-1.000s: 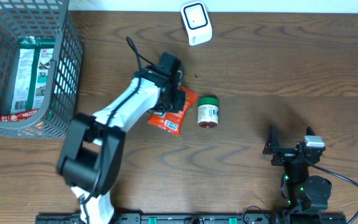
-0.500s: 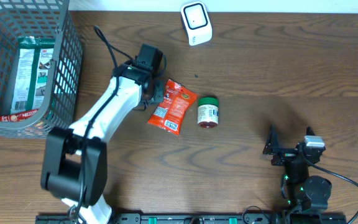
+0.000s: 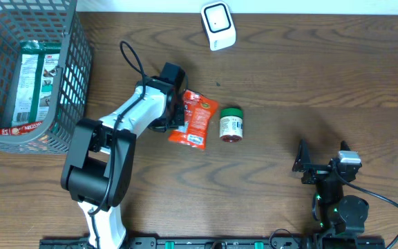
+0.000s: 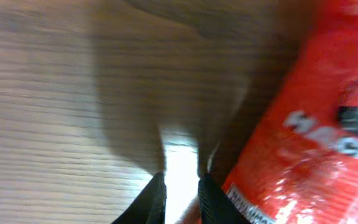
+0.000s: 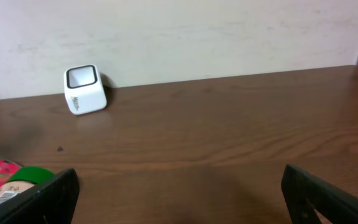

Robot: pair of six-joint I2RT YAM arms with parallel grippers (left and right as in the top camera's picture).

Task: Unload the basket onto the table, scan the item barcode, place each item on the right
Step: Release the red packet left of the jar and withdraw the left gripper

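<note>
The left wrist view is blurring throughout. The print on the red pouch (image 4: 316, 124) is smearing past reading, and the right edge is cutting the pouch off. The left gripper (image 4: 182, 199) is showing only narrowly parted tips at the bottom edge, possibly touching the pouch. In the overhead view, the frame is cropping the basket (image 3: 68, 83), whose mesh is screening a box (image 3: 36, 76). In the right wrist view, the right gripper (image 5: 179, 177) is partly covering the jar (image 5: 33, 176).

On the table (image 3: 323, 83), the packet (image 3: 197, 119) lies just left of the jar (image 3: 231, 124). The scanner (image 3: 218, 25) stands well behind the jar. The basket (image 3: 68, 76), far left of the jar, holds a box (image 3: 36, 76). The right gripper (image 3: 320, 169) sits right of the jar, nearer the front.
</note>
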